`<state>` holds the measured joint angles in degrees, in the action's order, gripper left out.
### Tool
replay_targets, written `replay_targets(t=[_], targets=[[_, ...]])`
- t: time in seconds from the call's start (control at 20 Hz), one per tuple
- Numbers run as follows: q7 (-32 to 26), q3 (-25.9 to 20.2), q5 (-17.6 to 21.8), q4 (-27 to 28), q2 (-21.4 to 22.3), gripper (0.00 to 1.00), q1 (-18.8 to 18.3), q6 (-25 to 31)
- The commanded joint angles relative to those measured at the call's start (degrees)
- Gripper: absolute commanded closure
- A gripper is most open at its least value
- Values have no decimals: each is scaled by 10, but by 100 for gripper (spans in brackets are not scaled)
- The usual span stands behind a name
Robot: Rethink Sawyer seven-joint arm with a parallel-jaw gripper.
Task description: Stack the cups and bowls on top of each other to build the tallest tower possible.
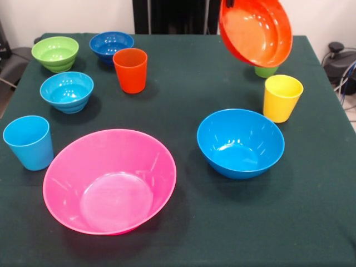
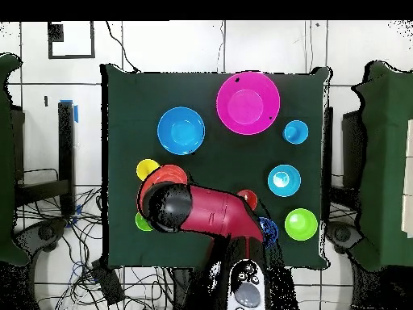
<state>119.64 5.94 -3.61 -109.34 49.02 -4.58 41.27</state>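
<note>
One large orange bowl (image 1: 256, 30) hangs tilted, gripper (image 1: 229, 4) pinching its rim; glossy, light, stiff plastic looks slippery, so rim grip suits; green and yellow cups below.

Table (image 1: 183, 100): you worked on dark green cloth.
Wall (image 1: 67, 14): plain white.
Floor (image 2: 193, 48): pale, possibly tiled; cables (image 2: 97, 266) trailed.

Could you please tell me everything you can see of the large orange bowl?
The orange bowl is a large, glossy, plastic-looking bowl, orange-red inside and out, with smooth sloping walls. It is off the table, raised and tilted steeply so its empty inside faces the front camera. A dark part touches its upper rim; the hand itself cannot be made out. Below it stand the green cup and yellow cup. From overhead, the arm mostly hides it.
</note>
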Motion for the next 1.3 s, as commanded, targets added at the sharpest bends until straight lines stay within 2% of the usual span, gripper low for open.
replay_targets(t=[0.05, 0.15, 0.25, 0.4, 0.55, 0.8, 1.1, 1.3], targets=[[-12, -45, -31, -85, 87, 100, -54, -42], [-35, -37, -22, -98, 119, 100, -63, -11], [-61, -38, -6, -100, 127, 100, -83, 9], [-103, -69, 17, -91, 80, 100, -134, -37], [-99, -99, 31, -80, 47, 100, -150, -90], [-31, -101, 46, -59, 22, 100, -121, -111], [38, -59, 72, -8, -35, 100, -65, -159], [69, -31, 70, 10, -45, 100, -35, -155]])
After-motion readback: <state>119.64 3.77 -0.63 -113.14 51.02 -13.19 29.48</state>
